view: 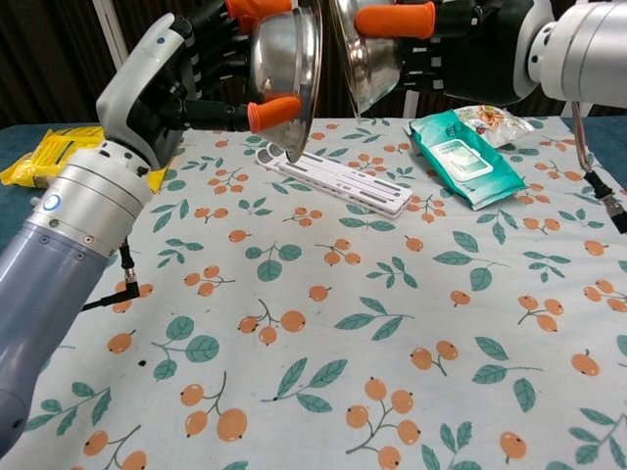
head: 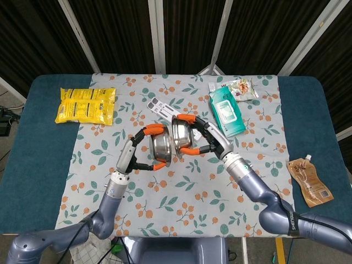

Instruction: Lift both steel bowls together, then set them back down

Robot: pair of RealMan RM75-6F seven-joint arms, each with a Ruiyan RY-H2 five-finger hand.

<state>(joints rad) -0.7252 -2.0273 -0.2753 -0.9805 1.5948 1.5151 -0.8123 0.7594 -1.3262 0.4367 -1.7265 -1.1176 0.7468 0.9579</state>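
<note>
Two steel bowls hang in the air above the middle of the flowered cloth, tipped on edge with their rims turned towards each other. My left hand (head: 137,154) grips the left bowl (head: 161,144) around its base, and that bowl (view: 284,59) is at the top of the chest view, just left of centre, with my left hand (view: 196,69) to its left. My right hand (head: 206,142) holds the right bowl (head: 180,134) the same way, and this bowl (view: 358,59) sits beside my right hand (view: 460,44) at the upper right. The two rims are nearly touching.
A white slatted stand (head: 165,111) lies on the cloth behind the bowls. A green wipes pack (head: 225,111) and a snack bag (head: 242,88) lie at the back right, a yellow packet (head: 85,104) at the back left, and a brown pouch (head: 311,180) at the right edge.
</note>
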